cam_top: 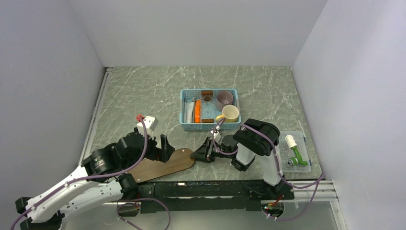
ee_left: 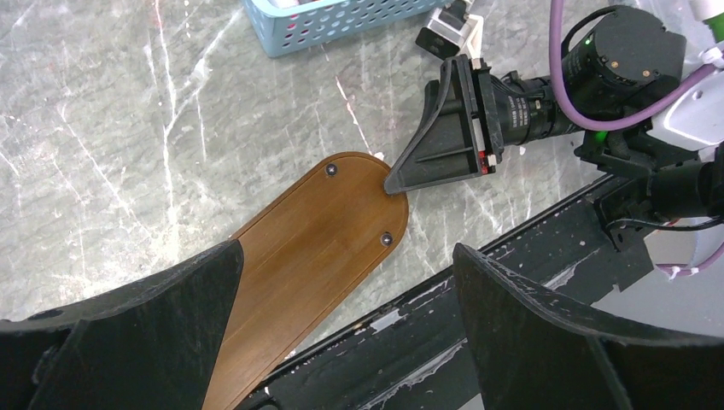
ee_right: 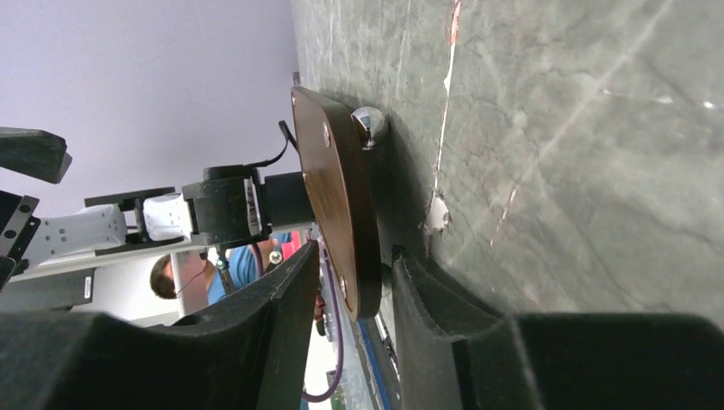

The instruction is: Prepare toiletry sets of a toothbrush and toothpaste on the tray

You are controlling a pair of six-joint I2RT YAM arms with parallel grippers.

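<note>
My right hand [cam_top: 196, 154] straddles the tray's [cam_top: 160, 167] rounded end, fingers apart, unclamped. Its length runs toward my wide-open left hand [cam_top: 167, 148].

We're in a robot lab, inside a boxed-in test cell: bare pale walls [cam_top: 201, 33] close off three sides of a green marbled surface [cam_top: 143, 91]. The left arm [cam_top: 72, 191] and the right arm [cam_top: 261, 139] are bolted to a black rail [cam_top: 206, 189], and purple cables [ee_left: 557, 51] trail off them. Past the edge, a person [ee_right: 166, 278] in blue shows in the background.
</note>
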